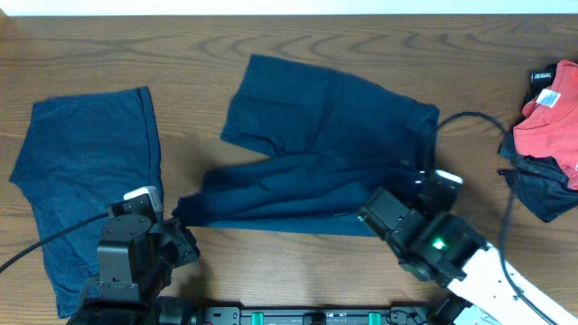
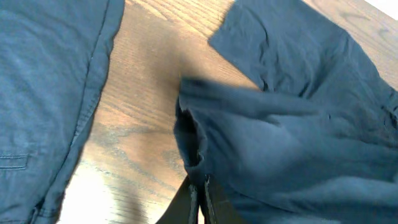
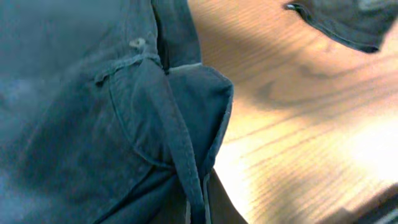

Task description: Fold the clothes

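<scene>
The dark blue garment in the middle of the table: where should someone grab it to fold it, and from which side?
By the two ends of its near edge, coming from the robot's side. The garment lies wide and limp, so one pinch would let it sag; the left gripper and right gripper are each shut on such an end.

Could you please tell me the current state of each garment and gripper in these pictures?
wrinkled dark navy-blue cloth garment at centre: partly folded over itself, gripped at both near ends
flat dark navy-blue cloth garment on the left: lying spread out, not gripped
crumpled red cloth garment: heaped at the right, on a dark cloth
left gripper: shut on the centre garment's edge
right gripper: shut on its hem
</scene>
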`<action>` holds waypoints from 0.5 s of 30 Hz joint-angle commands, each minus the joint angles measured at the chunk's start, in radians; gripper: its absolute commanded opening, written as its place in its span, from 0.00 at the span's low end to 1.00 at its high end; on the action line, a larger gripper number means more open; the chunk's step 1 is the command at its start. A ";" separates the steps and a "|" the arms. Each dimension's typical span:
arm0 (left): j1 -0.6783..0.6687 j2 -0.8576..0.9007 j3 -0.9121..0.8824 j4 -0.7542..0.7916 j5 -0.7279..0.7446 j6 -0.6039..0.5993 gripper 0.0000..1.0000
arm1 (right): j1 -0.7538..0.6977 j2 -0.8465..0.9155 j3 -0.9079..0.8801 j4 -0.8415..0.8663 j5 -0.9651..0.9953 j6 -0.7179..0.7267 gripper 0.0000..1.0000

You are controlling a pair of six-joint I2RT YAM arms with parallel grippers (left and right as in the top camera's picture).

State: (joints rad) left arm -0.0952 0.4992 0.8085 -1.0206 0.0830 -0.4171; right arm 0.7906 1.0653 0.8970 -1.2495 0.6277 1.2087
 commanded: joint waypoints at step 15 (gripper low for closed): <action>0.004 0.021 0.019 0.158 -0.043 -0.008 0.06 | -0.084 -0.104 0.061 -0.077 0.097 0.077 0.01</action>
State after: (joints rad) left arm -0.0956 0.5022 0.8085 -0.8986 0.1165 -0.4225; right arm 0.7387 0.9707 0.9432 -1.3117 0.6182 1.2625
